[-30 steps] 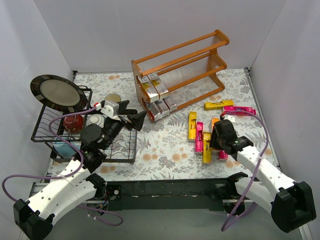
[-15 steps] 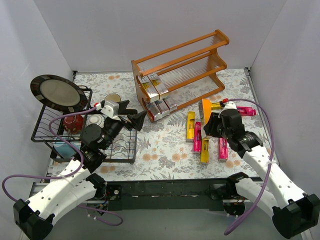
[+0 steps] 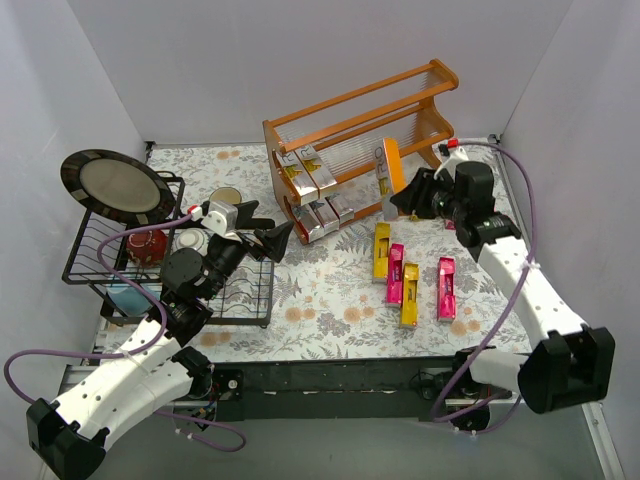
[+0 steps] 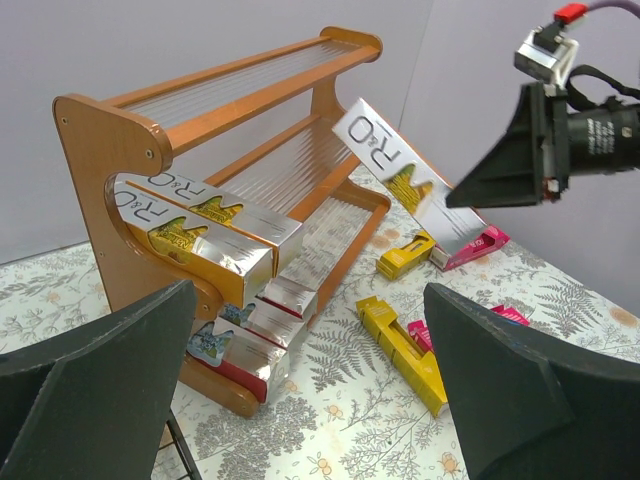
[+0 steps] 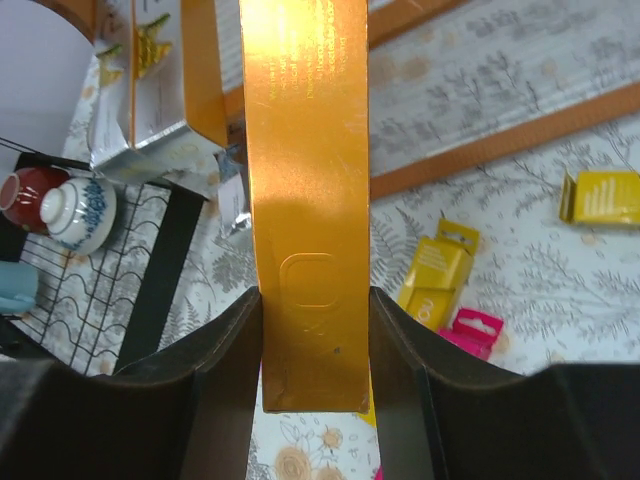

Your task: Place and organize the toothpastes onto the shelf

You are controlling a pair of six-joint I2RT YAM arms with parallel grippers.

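Note:
The orange-brown shelf stands at the back middle. Two silver-gold toothpaste cartons lie at the left end of its middle tier, and several silver ones lie on the bottom tier. My right gripper is shut on a silver-and-gold carton and holds it tilted in front of the middle tier, right of centre. The carton fills the right wrist view between the fingers. Yellow and magenta cartons lie on the table. My left gripper is open and empty, left of the shelf.
A black wire dish rack with a dark plate, bowls and cups stands at the left. In the left wrist view, a yellow carton and a magenta carton lie by the shelf's right foot. White walls close in three sides.
My right gripper has lifted the silver-and-gold carton from the front right of the table and carried it back and up to the shelf. The left arm has not moved.

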